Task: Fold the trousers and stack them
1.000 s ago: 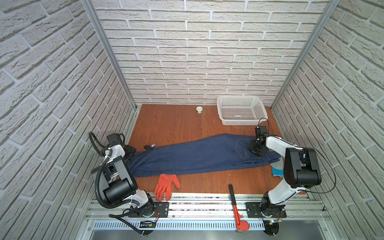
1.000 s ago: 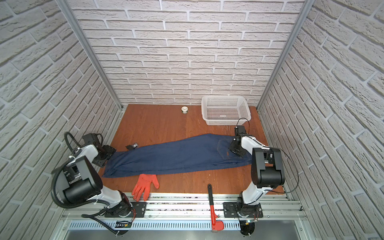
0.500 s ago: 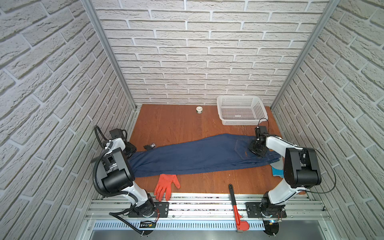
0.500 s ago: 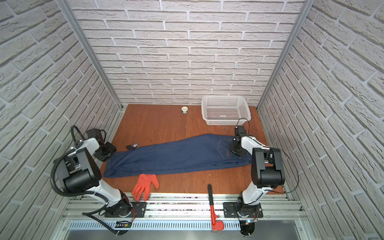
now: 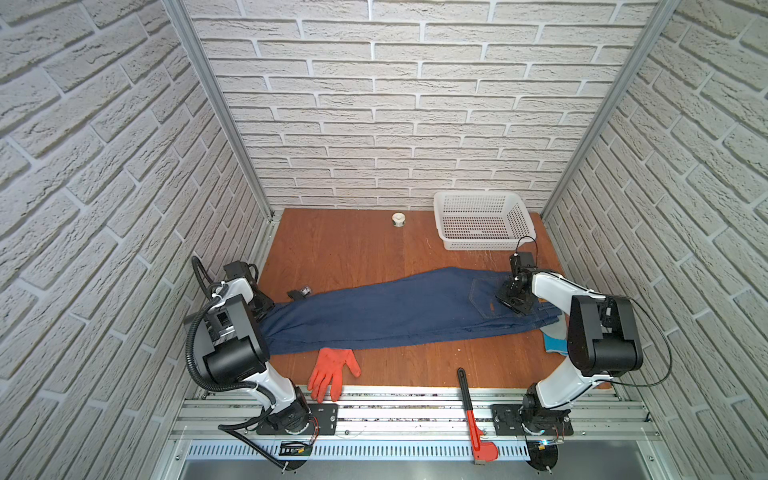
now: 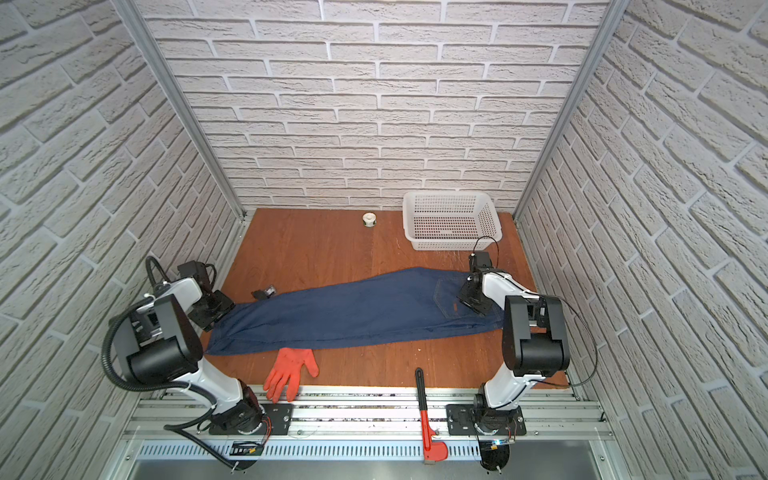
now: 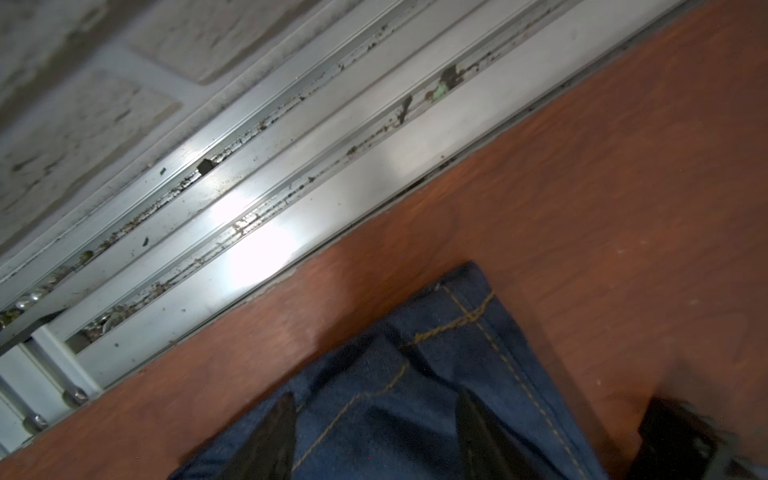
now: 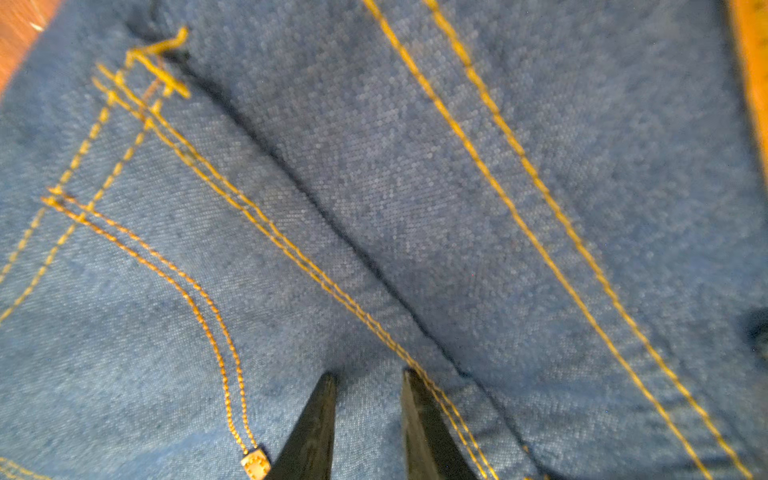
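**Denim jeans flat across table, one arm at each end**

Denim trousers (image 5: 395,316) lie stretched left to right across the middle of the wood table (image 5: 353,249). The waist is at the right and the leg cuffs at the left; the legs are laid one on the other. A back pocket faces up, with a small orange tag (image 5: 491,308).

Left gripper (image 7: 374,399) is at the cuff end, close to the left table edge. Its jaws are well apart, with the hem corner lying between the fingers (image 7: 270,436) and no squeeze visible.

Right gripper (image 8: 370,376) is on the waist end beside the pocket seam. Its jaws are narrow, tips down on the denim with a strip of cloth between them. The pictures do not show whether it actually pinches the cloth.

An orange glove (image 5: 332,372) sits at the near edge, touching the trousers' near side. A blue glove (image 5: 555,343) pokes out from under the waist at the right. A white basket (image 5: 482,220) is at the far right, apart from the jeans. A red-handled wrench (image 5: 473,415) lies over the near rail. A small white knob (image 5: 399,219) is at the far middle.
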`<state>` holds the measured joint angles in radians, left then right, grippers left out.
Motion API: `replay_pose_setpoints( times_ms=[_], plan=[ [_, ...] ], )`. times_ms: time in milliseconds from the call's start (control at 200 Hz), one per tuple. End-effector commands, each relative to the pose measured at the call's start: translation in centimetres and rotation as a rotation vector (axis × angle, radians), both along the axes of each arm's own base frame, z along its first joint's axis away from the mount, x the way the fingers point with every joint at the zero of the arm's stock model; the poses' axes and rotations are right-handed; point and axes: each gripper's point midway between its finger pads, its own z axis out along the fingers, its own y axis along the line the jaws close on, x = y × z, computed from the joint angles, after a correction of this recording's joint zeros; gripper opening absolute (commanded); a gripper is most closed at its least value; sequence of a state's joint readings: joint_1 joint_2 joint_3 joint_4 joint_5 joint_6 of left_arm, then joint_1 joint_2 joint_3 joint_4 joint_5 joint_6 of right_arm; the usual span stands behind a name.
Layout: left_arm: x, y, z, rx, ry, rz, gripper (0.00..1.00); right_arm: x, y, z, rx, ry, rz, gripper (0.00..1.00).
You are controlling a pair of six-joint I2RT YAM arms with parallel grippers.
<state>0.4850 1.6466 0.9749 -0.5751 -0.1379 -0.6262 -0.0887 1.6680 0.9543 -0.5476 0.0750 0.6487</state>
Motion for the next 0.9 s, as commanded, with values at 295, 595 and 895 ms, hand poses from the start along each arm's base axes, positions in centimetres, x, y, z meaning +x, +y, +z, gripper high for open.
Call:
replay_pose_setpoints(
  times_ms=[295, 595, 895],
  plan=[
    [-0.1, 0.6, -0.6, 0.031, 0.023, 0.012, 0.30, -1.4, 0.1, -0.3, -0.010, 0.041, 0.010, 0.29],
    [0.3, 0.8, -0.1, 0.046, 0.014, 0.008, 0.08, -1.1, 0.0, 0.1, -0.011, 0.033, 0.009, 0.28],
    [0.2, 1.2, 0.4, 0.065, 0.015, 0.015, 0.23, -1.4, 0.0, 0.1, -0.015, 0.034, 0.009, 0.28]
  ],
)
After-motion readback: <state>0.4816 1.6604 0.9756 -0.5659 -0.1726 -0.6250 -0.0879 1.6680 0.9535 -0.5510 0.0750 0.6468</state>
